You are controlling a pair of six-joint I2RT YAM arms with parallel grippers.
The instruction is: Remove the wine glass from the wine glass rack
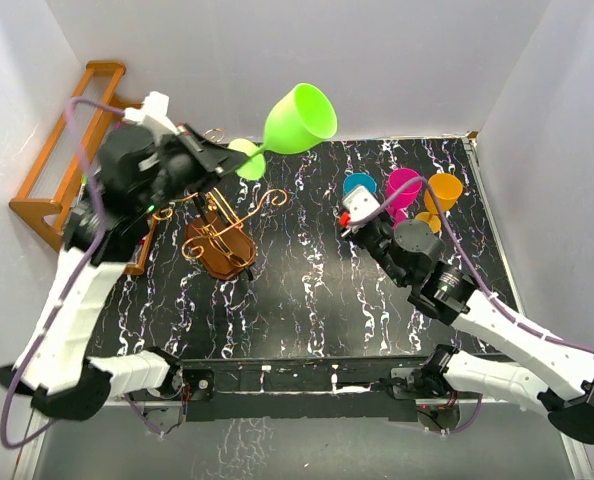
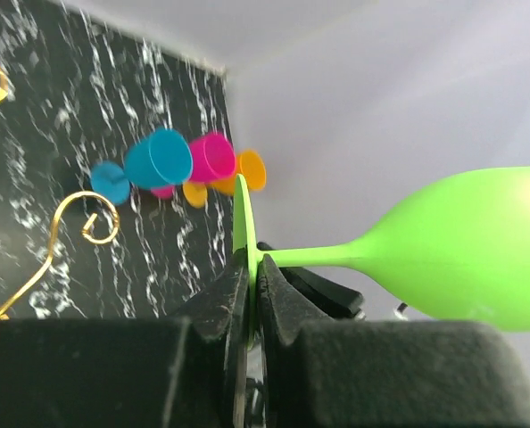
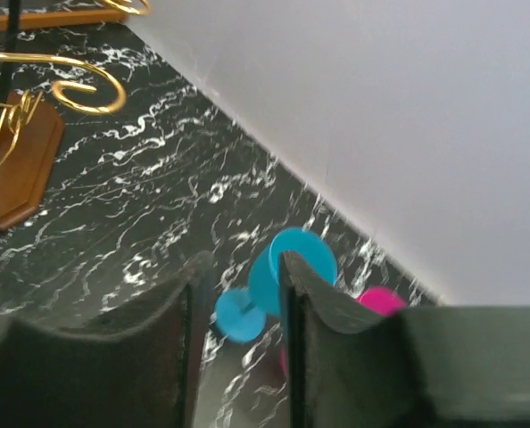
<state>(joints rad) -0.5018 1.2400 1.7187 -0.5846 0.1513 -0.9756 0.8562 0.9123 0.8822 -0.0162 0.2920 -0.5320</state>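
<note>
Clamping left gripper [image 2: 250,267] on the thin foot of the green wine glass [image 1: 299,118], holding it sideways above the wine glass rack [image 1: 220,243], clear of its wires; judging it light, stiff, slick; favouring the foot for grip.

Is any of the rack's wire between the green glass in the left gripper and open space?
Nothing visible. The left gripper pinches the wine glass by its foot, held up beyond the wine glass rack; the scroll ends sit apart from it in the left wrist view.
</note>
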